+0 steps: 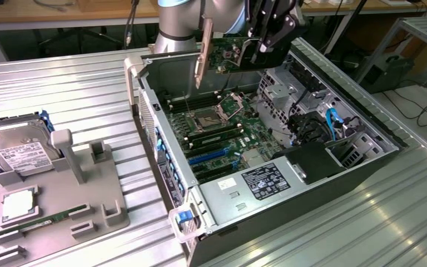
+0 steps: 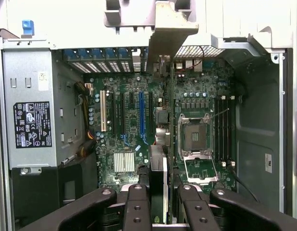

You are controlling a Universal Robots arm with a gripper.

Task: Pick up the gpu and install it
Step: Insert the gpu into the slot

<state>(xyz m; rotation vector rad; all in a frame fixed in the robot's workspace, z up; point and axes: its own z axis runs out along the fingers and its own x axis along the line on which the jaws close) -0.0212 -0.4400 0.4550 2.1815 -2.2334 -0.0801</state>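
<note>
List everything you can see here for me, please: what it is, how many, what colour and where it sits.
open grey metal computer case: one, lying on the slatted metal table.
green motherboard: one, inside the case.
silver power supply box with black label: one, at the case's near end.
grey plastic parts tray: one, exterior view's left.
silver boxy hard drive with white label: one, propped in the tray.
narrow green memory stick: one, in a tray slot.
thin flat green gpu card with silver bracket: one, held above the case.
black gripper: one, shut on the card.
</note>
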